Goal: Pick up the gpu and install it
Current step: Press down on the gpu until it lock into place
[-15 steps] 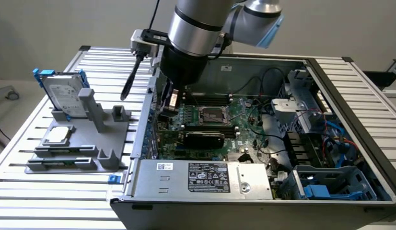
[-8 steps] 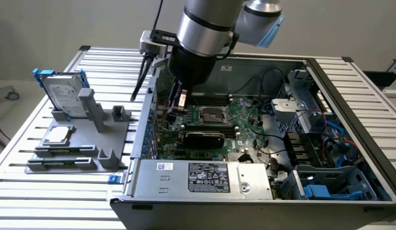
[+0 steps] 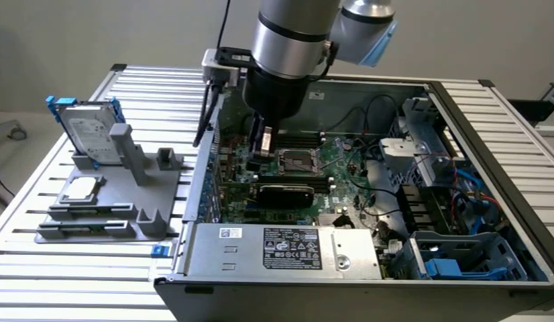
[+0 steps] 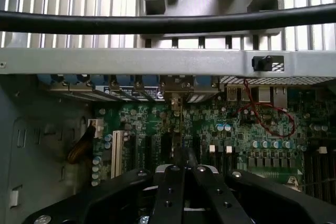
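The gpu (image 3: 286, 194), seen as a black rounded shroud, stands low on the green motherboard (image 3: 335, 157) inside the open computer case, toward the case's near side. My gripper (image 3: 256, 159) hangs above the gpu, apart from the card. In the wrist view the gripper (image 4: 181, 157) is shut, its black fingers (image 4: 169, 182) pressed together with nothing visible between them. It hangs over the dark expansion slots (image 4: 149, 150) near the rear port panel.
The case's silver power supply (image 3: 286, 248) lies along its near edge, and drive bays with blue cables (image 3: 456, 201) are at the exterior view's right. A grey fixture (image 3: 107, 194) on the slatted table holds a silver hard drive in a blue frame (image 3: 84, 131). A black cable (image 4: 168, 22) crosses the wrist view.
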You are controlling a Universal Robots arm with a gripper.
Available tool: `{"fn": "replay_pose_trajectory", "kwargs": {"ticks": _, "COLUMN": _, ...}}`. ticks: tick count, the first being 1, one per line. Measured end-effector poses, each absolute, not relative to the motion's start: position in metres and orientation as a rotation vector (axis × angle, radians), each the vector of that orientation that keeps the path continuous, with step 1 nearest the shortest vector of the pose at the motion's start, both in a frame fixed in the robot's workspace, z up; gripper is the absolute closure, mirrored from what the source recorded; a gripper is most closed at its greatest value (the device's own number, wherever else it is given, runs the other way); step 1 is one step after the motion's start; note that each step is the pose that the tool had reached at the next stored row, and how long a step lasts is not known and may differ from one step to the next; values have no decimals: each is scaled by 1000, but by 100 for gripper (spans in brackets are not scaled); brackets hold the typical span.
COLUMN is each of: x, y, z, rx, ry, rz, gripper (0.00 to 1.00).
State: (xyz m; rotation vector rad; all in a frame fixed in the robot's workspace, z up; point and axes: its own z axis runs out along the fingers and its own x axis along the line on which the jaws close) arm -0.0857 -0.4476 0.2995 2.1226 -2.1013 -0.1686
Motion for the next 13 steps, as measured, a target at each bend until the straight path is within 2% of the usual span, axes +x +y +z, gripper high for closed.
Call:
{"fn": "replay_pose_trajectory", "kwargs": {"ticks": 8, "x": -78, "y": -448, "z": 299, "rx": 2179, "ry": -2144, "rz": -81, "gripper": 89}}
{"fn": "replay_pose_trajectory", "kwargs": {"ticks": 13, "x": -77, "y": -448, "z": 300, "rx": 2179, "ry": -2148, "rz": -86, "gripper": 89}}
